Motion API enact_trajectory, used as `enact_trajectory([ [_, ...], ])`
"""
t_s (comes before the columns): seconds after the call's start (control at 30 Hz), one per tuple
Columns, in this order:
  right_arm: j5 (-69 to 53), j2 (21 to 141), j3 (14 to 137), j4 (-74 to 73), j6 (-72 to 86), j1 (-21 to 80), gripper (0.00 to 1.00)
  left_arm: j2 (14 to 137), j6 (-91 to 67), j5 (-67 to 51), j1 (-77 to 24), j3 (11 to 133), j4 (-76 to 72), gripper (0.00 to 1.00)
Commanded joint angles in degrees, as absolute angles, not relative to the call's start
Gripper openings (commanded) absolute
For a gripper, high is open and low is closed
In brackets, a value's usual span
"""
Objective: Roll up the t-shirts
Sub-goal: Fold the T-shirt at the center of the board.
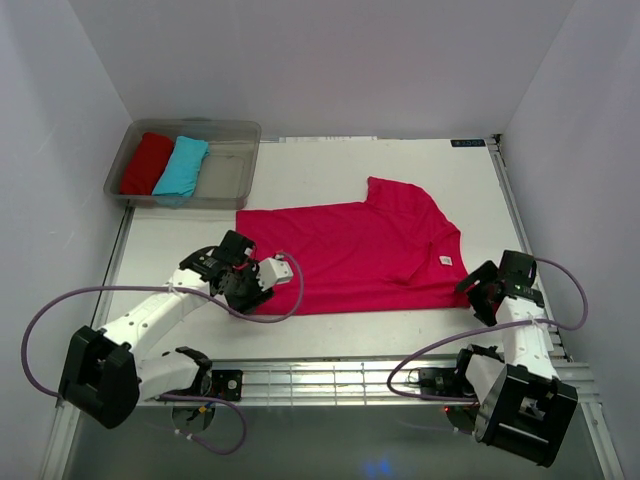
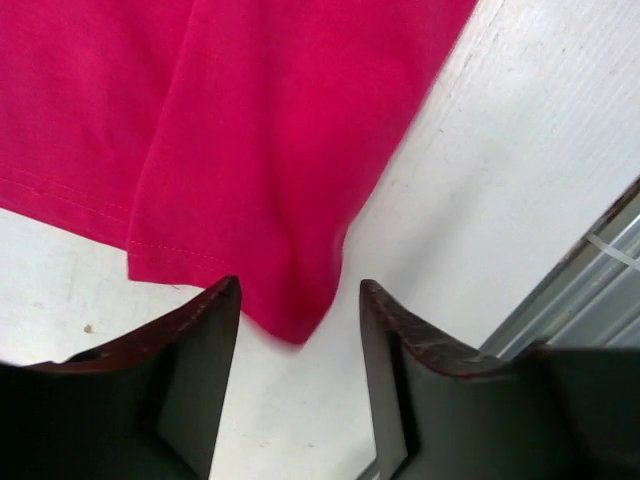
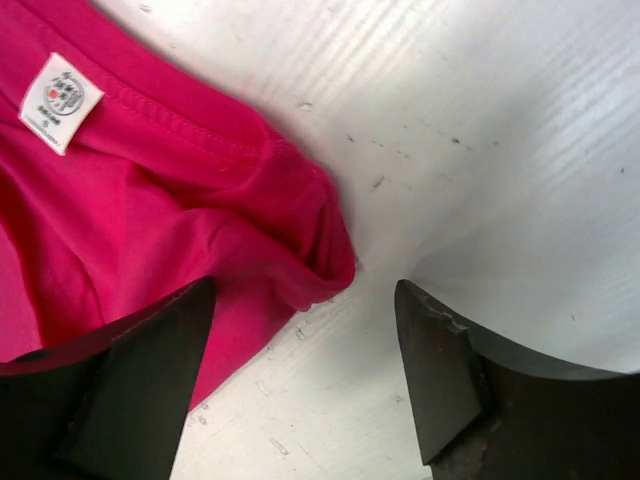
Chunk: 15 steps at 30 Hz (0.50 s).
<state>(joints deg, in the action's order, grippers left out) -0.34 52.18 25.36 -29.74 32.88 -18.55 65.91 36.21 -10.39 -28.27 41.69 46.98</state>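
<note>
The magenta-pink t-shirt (image 1: 360, 255) lies folded lengthwise and flat on the white table, one sleeve pointing to the back. My left gripper (image 1: 262, 290) is open at the shirt's near-left corner; in the left wrist view that corner (image 2: 290, 310) sits just ahead of the gap between the open jaws (image 2: 300, 295), not gripped. My right gripper (image 1: 478, 290) is open at the shirt's near-right end; in the right wrist view the bunched collar edge (image 3: 310, 250) with its white label (image 3: 60, 103) lies ahead of the jaws (image 3: 305, 295), not gripped.
A clear plastic bin (image 1: 235, 165) at the back left holds a red cloth bundle (image 1: 147, 163) and a turquoise cloth bundle (image 1: 181, 167). The table's slotted metal front rail (image 1: 330, 380) runs along its near edge. White walls enclose the left, back and right sides.
</note>
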Motion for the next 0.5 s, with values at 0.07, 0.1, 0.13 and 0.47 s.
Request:
enact_trajectory([
  [0.07, 3.8, 51.9, 27.5, -33.6, 34.1, -18.9, 0.83, 65.7, 37.0, -9.9, -28.6, 41.3, 51.0, 0.65],
  [0.1, 4.6, 51.3, 28.9, -34.3, 33.2, -18.9, 0.83, 66.2, 36.7, -8.5, -28.6, 42.0, 51.5, 0.66],
  [0.13, 5.3, 50.6, 30.5, -34.7, 32.1, -18.9, 0.81, 66.4, 36.2, -7.0, -28.4, 42.7, 52.2, 0.65],
  [0.47, -0.2, 60.7, 46.5, -33.0, 24.1, 6.2, 0.57, 73.9, 27.0, -3.9, -23.6, 56.3, 48.7, 0.57],
])
